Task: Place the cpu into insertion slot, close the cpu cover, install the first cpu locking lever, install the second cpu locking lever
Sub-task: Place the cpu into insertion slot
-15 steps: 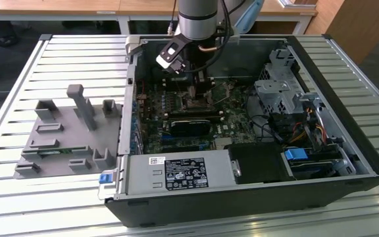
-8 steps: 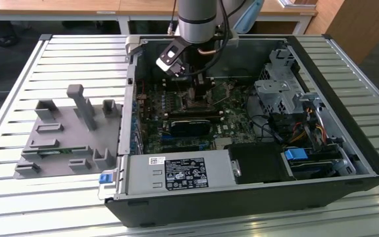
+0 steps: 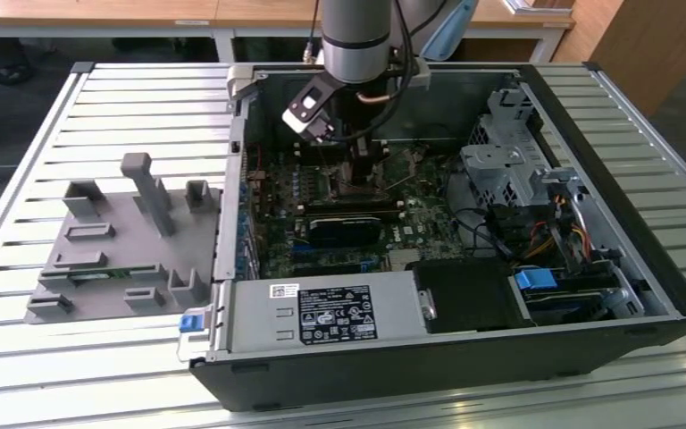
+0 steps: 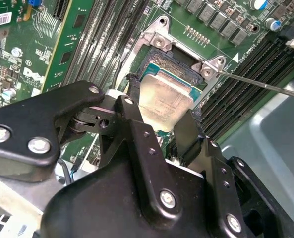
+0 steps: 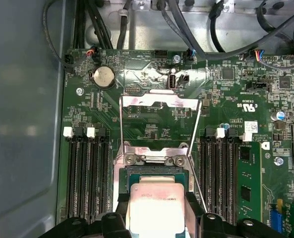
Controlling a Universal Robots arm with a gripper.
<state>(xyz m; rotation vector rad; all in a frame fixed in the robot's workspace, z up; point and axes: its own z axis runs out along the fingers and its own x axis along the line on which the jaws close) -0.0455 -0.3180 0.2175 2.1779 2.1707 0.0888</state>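
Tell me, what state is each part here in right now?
gripper: shut on the cpu.
cpu: held over the insertion slot, not clearly seated.
insertion slot: uncovered.
cpu cover: swung open.
locking lever: unlatched, sticking out.
computer case: side open.

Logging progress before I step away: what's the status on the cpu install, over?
Status: end effector shut on the cpu, at the insertion slot. Behind it, cpu cover open, flipped back. No obstruction seen at the slot.
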